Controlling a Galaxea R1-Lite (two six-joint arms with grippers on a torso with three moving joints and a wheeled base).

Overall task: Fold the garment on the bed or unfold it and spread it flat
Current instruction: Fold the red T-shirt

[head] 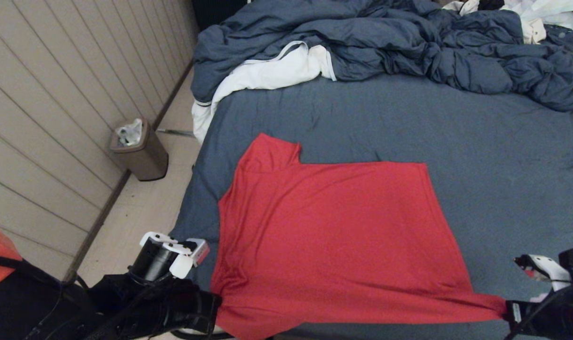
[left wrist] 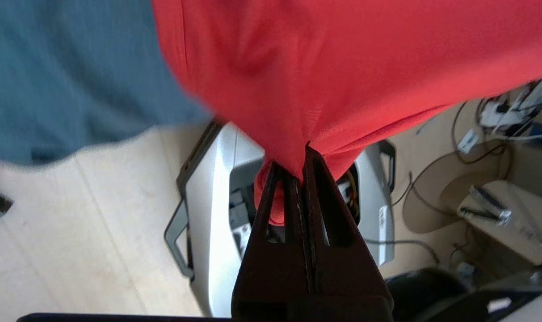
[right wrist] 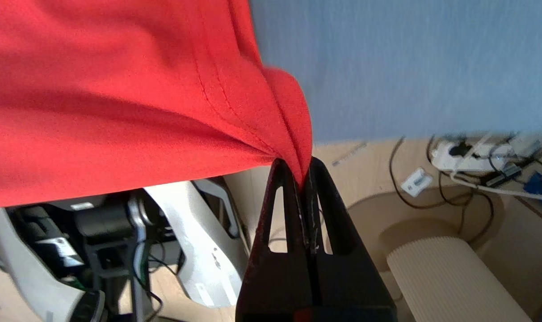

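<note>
1. The bed (head: 503, 156) carries a heaped duvet (head: 409, 42) at its far end, well apart from the shirt.
2. The shirt (head: 333, 236) lies plain side up on the near half of the bed, mostly flat, its near edge drawn taut over the bed's edge.
3. The left hand (left wrist: 303, 156) and the right hand (right wrist: 301, 176) are each pinched shut on 1 near corner.
4. Judged step: spreading flat. The next move calls for an even pull from both hands, then release.

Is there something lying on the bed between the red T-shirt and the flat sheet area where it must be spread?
Nothing visible: the sheet beyond the T-shirt is bare, and the duvet lies farther back.
</note>
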